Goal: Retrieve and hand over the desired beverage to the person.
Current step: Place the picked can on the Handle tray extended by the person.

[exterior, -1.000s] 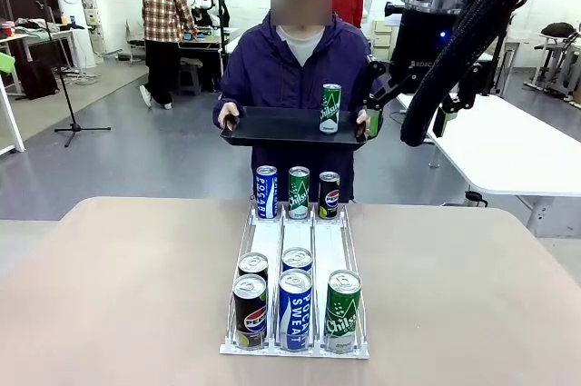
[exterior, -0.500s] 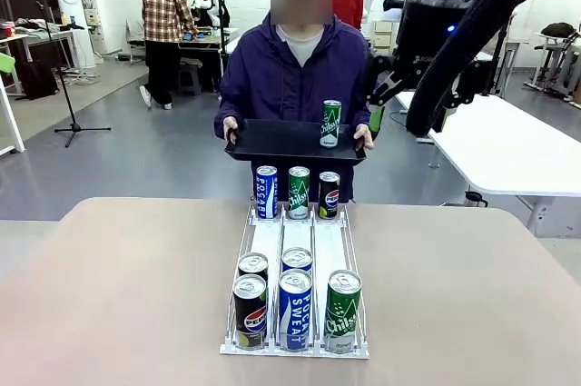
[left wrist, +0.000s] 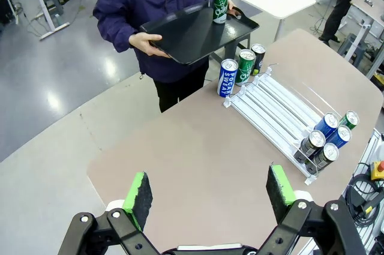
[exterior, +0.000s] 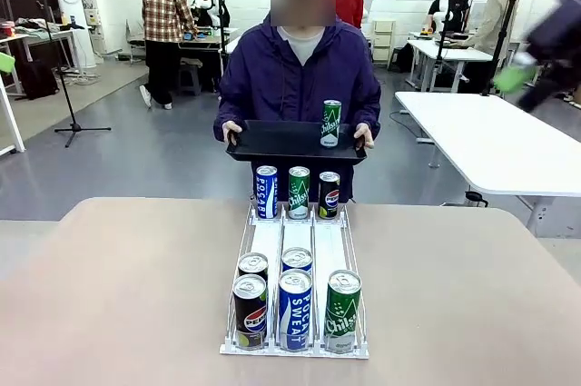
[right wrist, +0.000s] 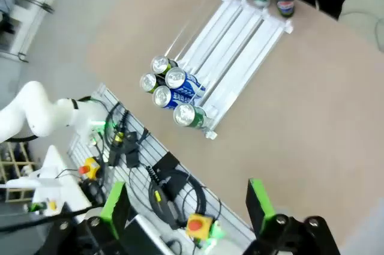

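The person point(exterior: 301, 68) in a purple-blue jacket stands at the table's far side, both hands holding a black tray point(exterior: 277, 143). A green beverage can point(exterior: 331, 123) stands upright on the tray's right part. In the left wrist view the tray point(left wrist: 180, 33) and green can point(left wrist: 221, 6) lie far ahead. My left gripper point(left wrist: 208, 190) hangs open and empty high over the table's left end. My right gripper point(right wrist: 186, 202) is also open and empty, high above the table. My right arm point(exterior: 556, 34) is a blur at the upper right.
A white wire rack point(exterior: 292, 245) runs down the table's middle. Three cans stand at its far end point(exterior: 298, 192) and several at its near end point(exterior: 294, 306), in blue, green and black. The rack point(right wrist: 240, 27) lies below the right wrist. White tables point(exterior: 490, 145) and other people stand behind.
My right arm has swung away from the tray, up and out to the right. The green can stays on the tray, which the person has lowered slightly.
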`<state>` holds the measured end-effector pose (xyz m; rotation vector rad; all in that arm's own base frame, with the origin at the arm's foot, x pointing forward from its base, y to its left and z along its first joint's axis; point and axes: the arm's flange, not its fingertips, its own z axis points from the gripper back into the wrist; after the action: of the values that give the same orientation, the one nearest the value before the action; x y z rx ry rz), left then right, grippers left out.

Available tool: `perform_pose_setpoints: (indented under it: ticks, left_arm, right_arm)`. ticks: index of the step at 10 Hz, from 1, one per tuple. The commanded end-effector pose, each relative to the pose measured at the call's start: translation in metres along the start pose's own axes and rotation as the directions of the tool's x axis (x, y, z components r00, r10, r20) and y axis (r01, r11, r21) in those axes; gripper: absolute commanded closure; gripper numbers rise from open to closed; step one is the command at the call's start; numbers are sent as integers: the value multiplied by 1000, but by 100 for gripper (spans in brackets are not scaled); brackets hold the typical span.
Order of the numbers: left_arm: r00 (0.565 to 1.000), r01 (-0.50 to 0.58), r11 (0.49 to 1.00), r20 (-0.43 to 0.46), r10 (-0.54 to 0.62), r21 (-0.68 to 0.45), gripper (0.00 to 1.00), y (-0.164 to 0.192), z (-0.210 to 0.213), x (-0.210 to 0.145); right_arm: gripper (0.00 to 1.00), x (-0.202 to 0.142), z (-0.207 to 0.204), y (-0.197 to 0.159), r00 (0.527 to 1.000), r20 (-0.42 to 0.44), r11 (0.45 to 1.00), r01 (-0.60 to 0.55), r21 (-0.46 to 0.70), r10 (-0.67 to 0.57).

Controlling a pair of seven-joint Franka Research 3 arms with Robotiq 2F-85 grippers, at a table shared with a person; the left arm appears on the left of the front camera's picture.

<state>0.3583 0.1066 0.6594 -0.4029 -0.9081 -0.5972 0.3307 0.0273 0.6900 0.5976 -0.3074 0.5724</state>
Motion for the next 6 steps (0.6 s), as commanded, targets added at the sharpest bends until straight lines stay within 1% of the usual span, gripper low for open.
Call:
perform_pose_setpoints:
  ticks: [1,2,3,4,6]
  left_arm:
    - [1000,3,1000,14,-3,8,0,0,-1,0]
    - [1000,3,1000,14,-3,8,0,0,-1,0]
    - [1000,3,1000,14,-3,8,0,0,-1,0]
    - [1000,3,1000,14,-3,8,0,0,-1,0]
    - [1000,3,1000,14,-3,8,0,0,-1,0]
  right_arm:
    - [0,-42,13,-35,988,109,994,111,14,-112]
    - [0,-58,25,-48,967,176,982,189,-1,-186]
    - [0,-72,37,-59,929,244,954,297,-46,-278]
    - [0,-85,44,-62,904,282,934,352,-62,-322]
    - [0,-97,54,-68,886,321,923,377,-74,-336]
